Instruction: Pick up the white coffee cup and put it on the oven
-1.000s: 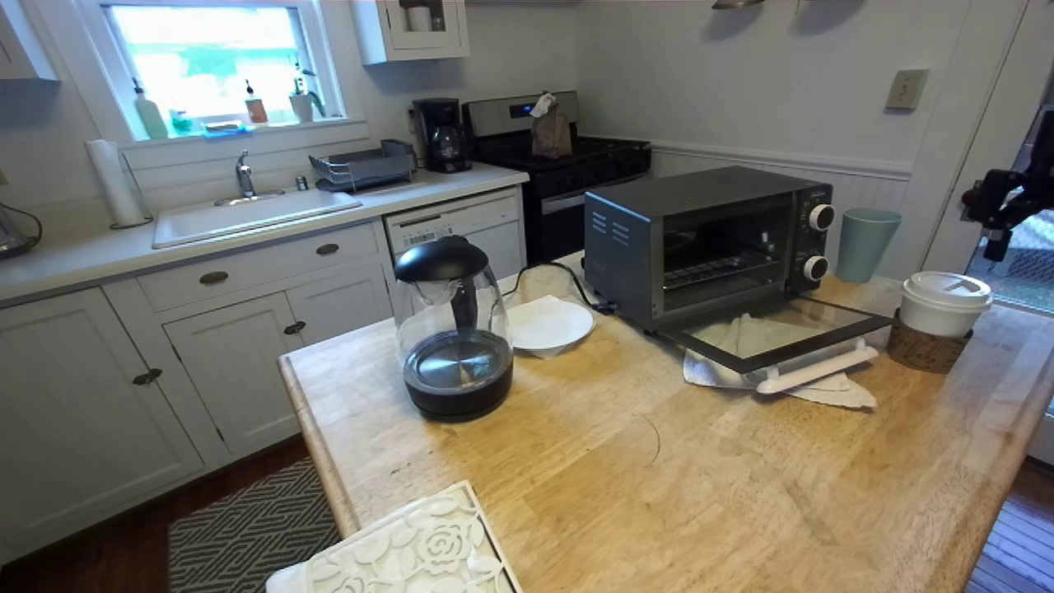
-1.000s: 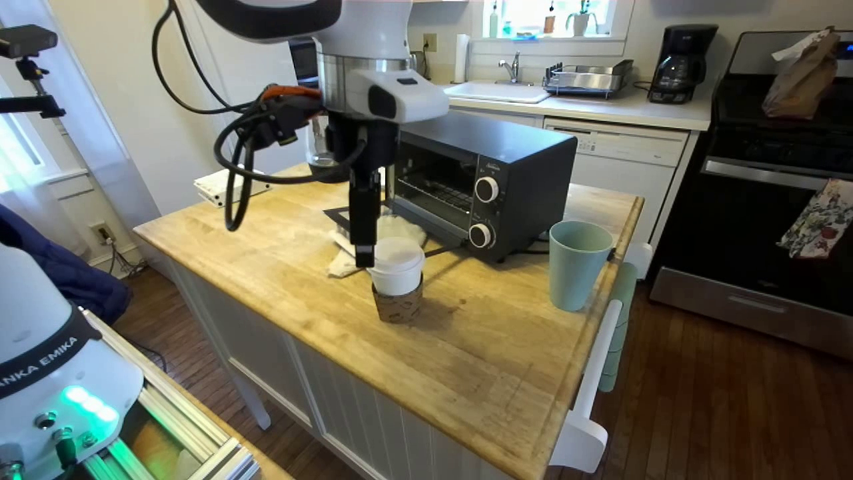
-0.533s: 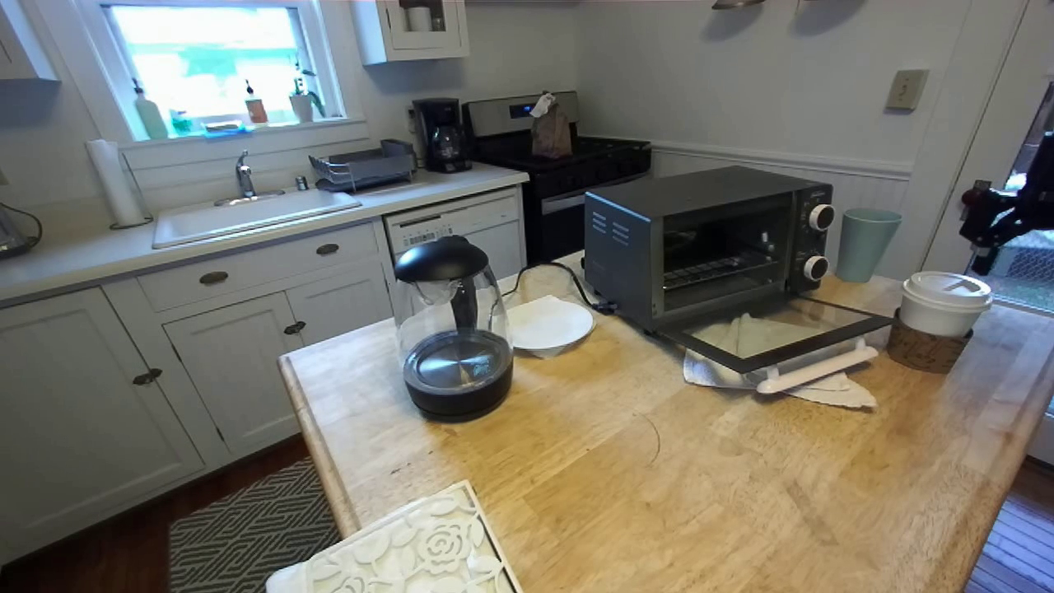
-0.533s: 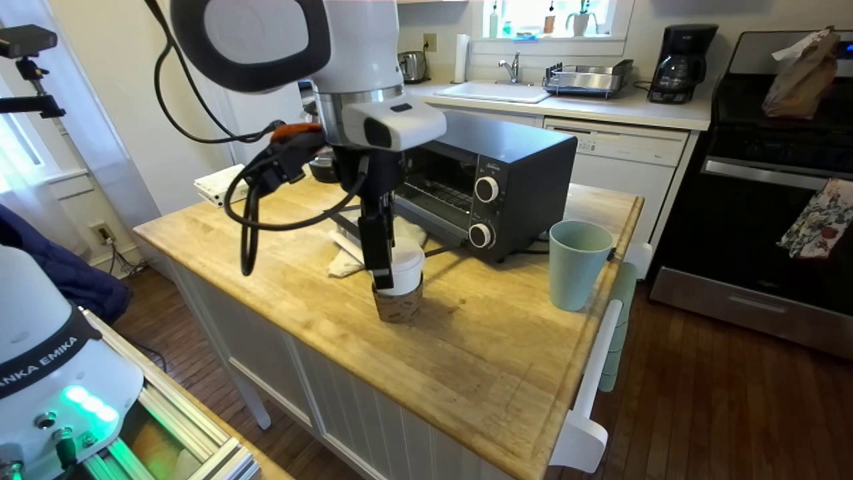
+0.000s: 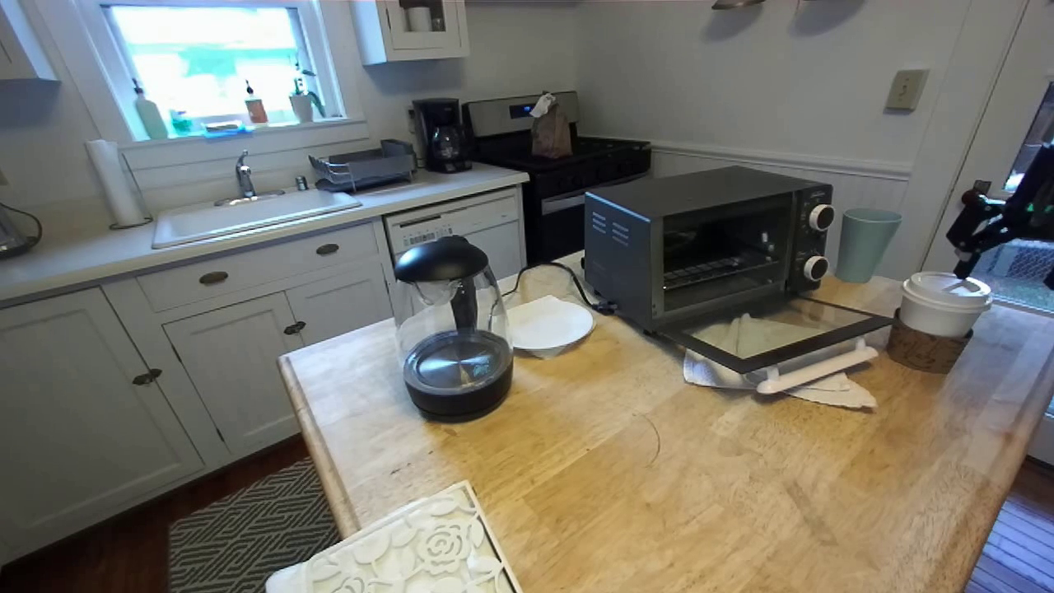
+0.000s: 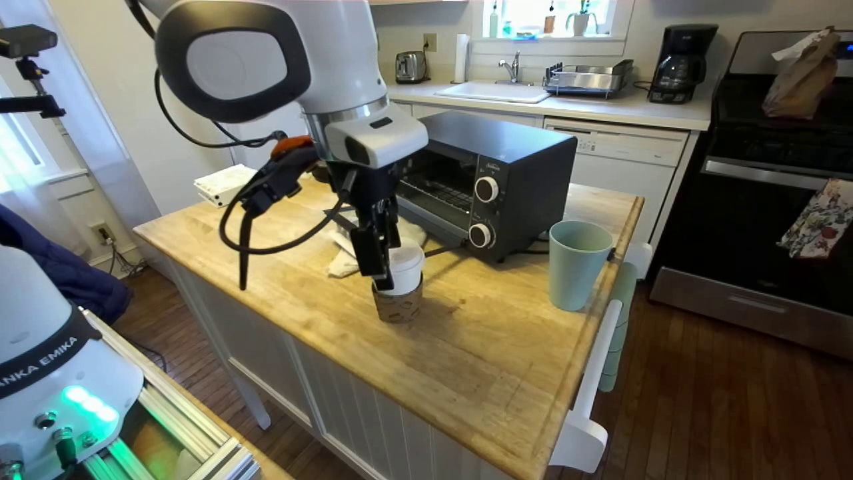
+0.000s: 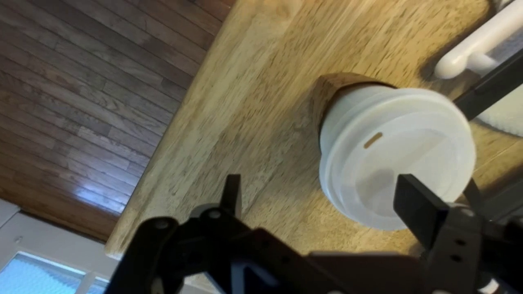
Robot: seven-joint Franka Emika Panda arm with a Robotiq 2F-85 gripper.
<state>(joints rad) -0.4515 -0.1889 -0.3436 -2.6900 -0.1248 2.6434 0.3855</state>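
Plainly, the hand (image 7: 318, 192) is released, its two fingers (image 7: 421, 212) well apart; in the wrist view one overlaps the lid (image 7: 398, 159) of the white coffee cup (image 6: 406, 270), though contact cannot be told. The cup stands upright in a brown sleeve (image 6: 398, 308) on the wooden surface (image 5: 593, 461), near the lowered door (image 5: 778, 333) of the oven (image 6: 523, 193). A pale green tumbler (image 6: 577, 273) stands nearby.

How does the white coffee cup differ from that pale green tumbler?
The white coffee cup is capped with a white lid; the pale green tumbler is open at the top. The cup has a brown printed sleeve around its lower part; the tumbler is one plain colour. Both stand, wide end up, on the wooden tabletop.
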